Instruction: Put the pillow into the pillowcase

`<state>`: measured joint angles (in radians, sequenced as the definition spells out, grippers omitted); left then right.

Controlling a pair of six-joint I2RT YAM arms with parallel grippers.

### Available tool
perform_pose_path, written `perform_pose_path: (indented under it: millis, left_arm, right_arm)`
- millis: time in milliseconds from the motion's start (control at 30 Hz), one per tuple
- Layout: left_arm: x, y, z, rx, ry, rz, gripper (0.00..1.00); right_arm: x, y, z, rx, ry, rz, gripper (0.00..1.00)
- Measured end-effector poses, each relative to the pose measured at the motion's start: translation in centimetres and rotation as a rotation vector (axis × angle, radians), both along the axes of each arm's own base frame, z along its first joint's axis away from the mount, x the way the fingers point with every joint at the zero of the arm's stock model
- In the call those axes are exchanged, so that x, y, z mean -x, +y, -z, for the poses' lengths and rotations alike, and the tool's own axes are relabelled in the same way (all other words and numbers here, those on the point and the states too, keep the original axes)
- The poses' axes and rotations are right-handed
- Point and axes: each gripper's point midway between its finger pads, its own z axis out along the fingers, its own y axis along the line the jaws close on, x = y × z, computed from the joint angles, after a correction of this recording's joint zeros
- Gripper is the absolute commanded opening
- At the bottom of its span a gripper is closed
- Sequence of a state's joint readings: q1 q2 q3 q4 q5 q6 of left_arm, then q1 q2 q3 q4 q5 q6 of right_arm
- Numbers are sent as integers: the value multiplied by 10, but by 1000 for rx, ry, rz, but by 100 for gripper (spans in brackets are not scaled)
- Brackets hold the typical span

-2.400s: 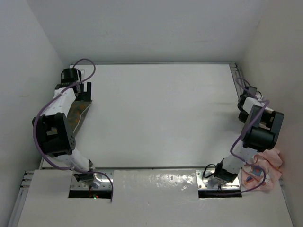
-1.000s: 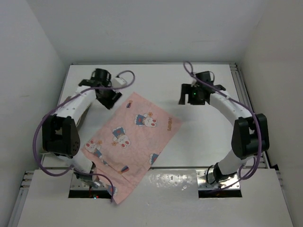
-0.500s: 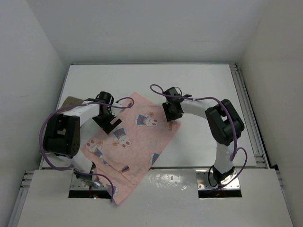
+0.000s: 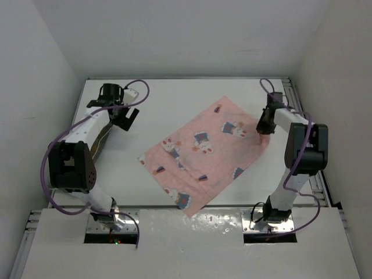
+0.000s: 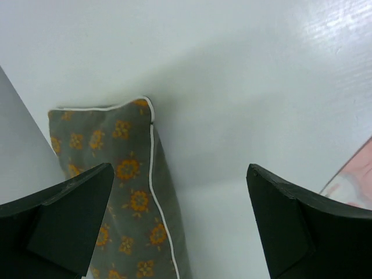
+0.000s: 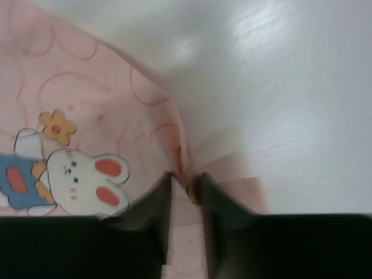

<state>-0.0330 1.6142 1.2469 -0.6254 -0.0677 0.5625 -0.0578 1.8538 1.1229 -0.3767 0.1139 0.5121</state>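
Note:
The pink bunny-print pillowcase [image 4: 206, 151] lies spread flat across the table's middle, running from near front centre to the right rear. My right gripper [image 4: 263, 126] is shut on its right corner; the right wrist view shows the fingers pinching a fold of the pillowcase [image 6: 104, 133]. The brown pillow [image 4: 100, 139] with orange flowers lies at the table's left edge, partly under my left arm. My left gripper [image 4: 122, 118] is open and empty, hovering just right of the pillow's far corner. The left wrist view shows the pillow [image 5: 116, 197] with white piping between the spread fingers.
White walls close in the table [image 4: 186, 99] at the left, back and right. A metal rail [image 4: 308, 157] runs along the right edge. The arm bases sit at the near edge.
The pillowcase has been dragged right and turned; its corner now sits by the right edge in my right gripper. My left gripper has moved from the cloth back to the rear left by the pillow.

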Motion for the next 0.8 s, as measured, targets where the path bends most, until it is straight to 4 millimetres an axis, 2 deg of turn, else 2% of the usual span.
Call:
perform_pose_path:
  millis: [33,67,100,133,200,233,300,333,400,433,533,567,633,667,733,767,800]
  left_arm:
    - [-4,0,-5,0,-15,-2,97]
    - [-5,0,-7,-1,-22,-5,98]
    - [-5,1,-7,-2,-23,-10,98]
    - [-4,2,-7,-7,-19,-18,99]
    - [-2,6,-6,-18,-13,-39,100]
    - [-2,9,-7,-25,-13,-50,100]
    - [0,17,-7,-38,-15,-88,100]
    - [1,23,-7,-50,-14,-113,100]
    - [4,41,-5,-81,-6,-183,100]
    - [6,55,-1,-106,11,-230,100]
    - [11,88,21,-172,89,-343,100]
    - [16,97,30,-204,122,-371,100]
    - [31,112,49,-260,187,-406,100]
    - [37,114,55,-274,207,-411,100]
    - [61,117,71,-315,281,-408,100]
    - [68,118,76,-330,304,-405,89]
    - [74,118,80,-340,320,-402,70]
  right_arm:
    - [-9,-15,-7,10,-11,26,49]
    - [-19,-25,-16,22,-19,30,59]
    - [-31,-32,-25,32,-13,25,74]
    - [-46,-37,-33,45,-30,27,98]
    - [-65,-44,-46,91,-65,39,99]
    - [-64,-45,-49,113,-65,42,99]
    - [-48,-41,-50,150,-65,40,99]
    - [-35,-32,-49,173,-56,10,99]
    - [-17,-4,-51,207,-52,-97,99]
    - [-14,19,-53,227,-55,-193,99]
    - [-22,107,-51,254,-93,-489,99]
    - [-22,138,-46,261,-93,-580,99]
    - [-19,185,-31,264,-87,-707,99]
    - [-14,202,-19,265,-70,-749,99]
    - [-2,219,3,260,-22,-796,97]
    - [-1,225,8,246,-15,-795,93]
    - [-4,228,5,237,-29,-780,78]
